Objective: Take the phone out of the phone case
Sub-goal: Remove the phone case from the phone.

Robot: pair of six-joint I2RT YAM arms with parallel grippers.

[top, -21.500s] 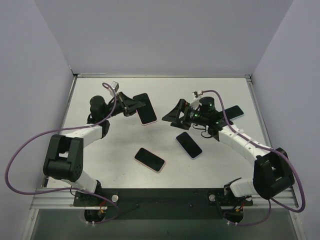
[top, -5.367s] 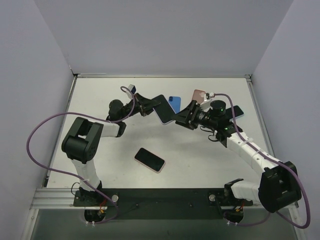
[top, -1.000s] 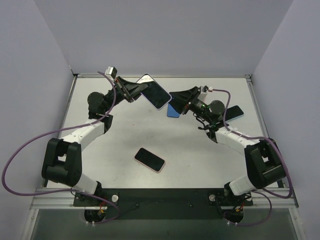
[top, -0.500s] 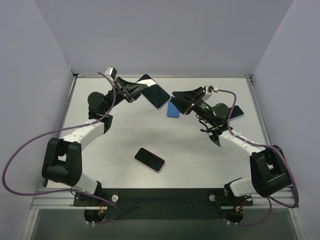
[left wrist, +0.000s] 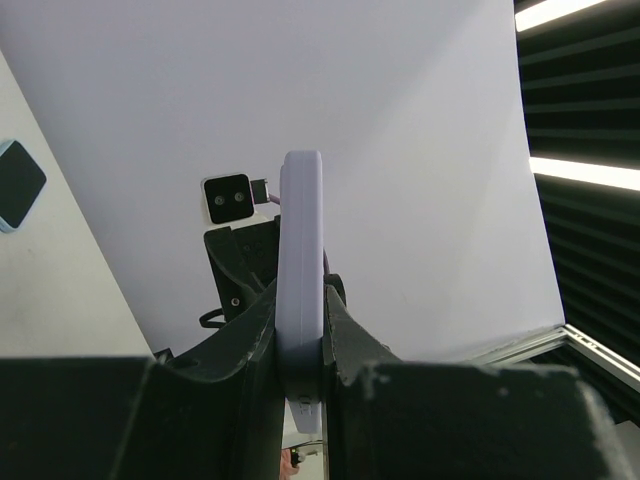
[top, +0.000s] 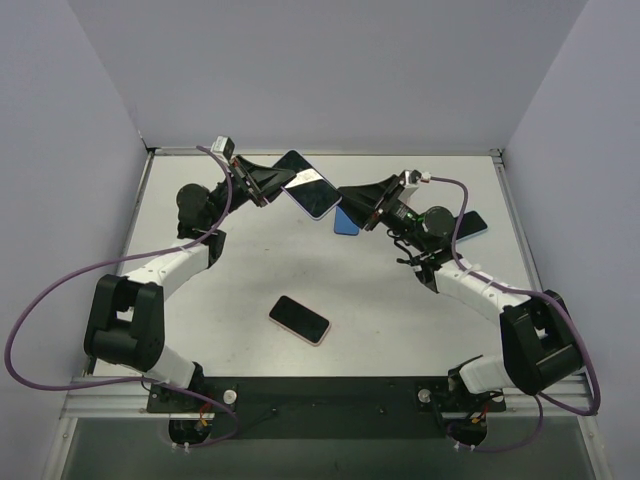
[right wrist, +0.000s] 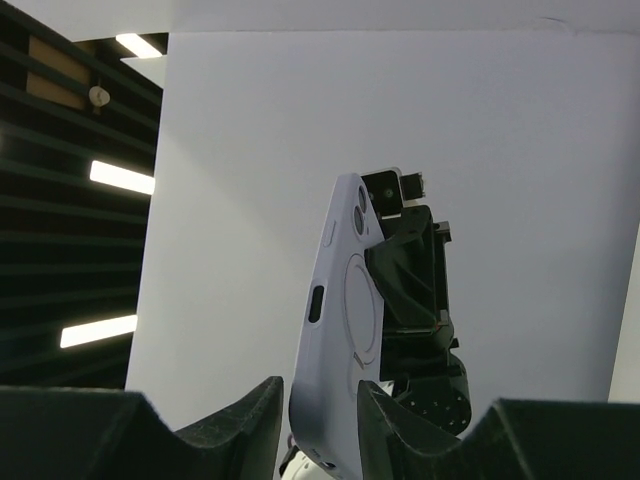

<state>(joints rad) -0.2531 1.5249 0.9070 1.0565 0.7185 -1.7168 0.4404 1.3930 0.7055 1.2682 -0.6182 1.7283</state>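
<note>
A phone in a lilac phone case (top: 306, 188) hangs in the air over the back of the table, dark screen up. My left gripper (top: 283, 184) is shut on its left end. In the left wrist view the case (left wrist: 301, 230) stands edge-on, pinched between both fingers of the left gripper (left wrist: 300, 292). My right gripper (top: 346, 197) meets the case's right end. In the right wrist view the case's back (right wrist: 345, 330) shows a camera cutout, and its lower corner sits between the jaws of the right gripper (right wrist: 318, 392). These are nearly shut, with a thin gap at the left finger (right wrist: 262, 410).
A blue case (top: 346, 222) lies on the table under the right gripper. A pink-cased phone (top: 300, 319) lies nearer the front. Another dark phone (top: 471, 224) lies behind the right arm. Grey walls close in the table on three sides.
My right gripper has risen and turned onto the case's end and its jaws have narrowed around it. The left gripper keeps its grip, with the phone tilted slightly.
</note>
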